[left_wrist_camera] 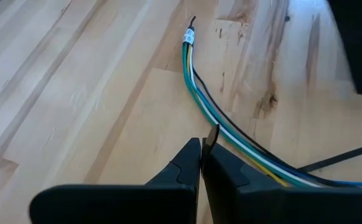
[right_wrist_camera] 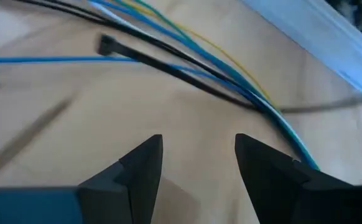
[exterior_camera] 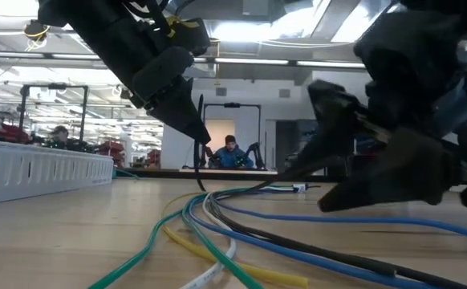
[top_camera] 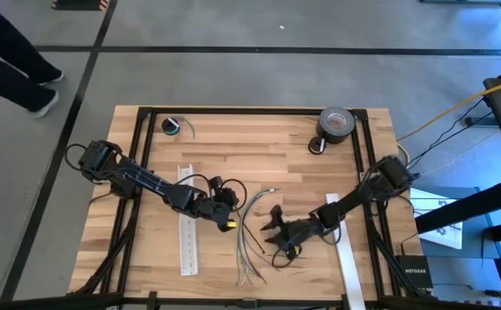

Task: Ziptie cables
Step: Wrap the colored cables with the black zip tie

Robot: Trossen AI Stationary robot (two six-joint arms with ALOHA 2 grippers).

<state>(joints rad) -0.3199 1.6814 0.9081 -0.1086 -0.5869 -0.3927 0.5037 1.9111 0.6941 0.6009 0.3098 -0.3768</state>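
The cables (top_camera: 250, 237) lie as a loose bundle of green, blue, yellow and white wires on the wooden table between my two grippers; they also show in the left wrist view (left_wrist_camera: 196, 93) and the low view (exterior_camera: 217, 233). My left gripper (top_camera: 231, 220) stands just left of the bundle, shut on a thin black ziptie (exterior_camera: 199, 152). My right gripper (top_camera: 272, 231) hovers open just right of the bundle, nothing between its fingers (right_wrist_camera: 198, 155). The head end of the same black ziptie (right_wrist_camera: 106, 45) lies ahead of it, the strip running under the wires. My left gripper pinches the black ziptie between its two fingertips (left_wrist_camera: 201, 149); a short stub of the strip (left_wrist_camera: 212, 134) sticks out past them. The fingers slant down from the table's left. The strip stands nearly upright, its lower end (exterior_camera: 199, 185) down by the cables.
A long white slotted strip (top_camera: 186, 224) lies left of my left gripper, another white strip (top_camera: 349, 258) at the near right. A roll of dark tape (top_camera: 335, 123) and a small coil (top_camera: 173, 127) sit at the far edge. People show beyond the table.
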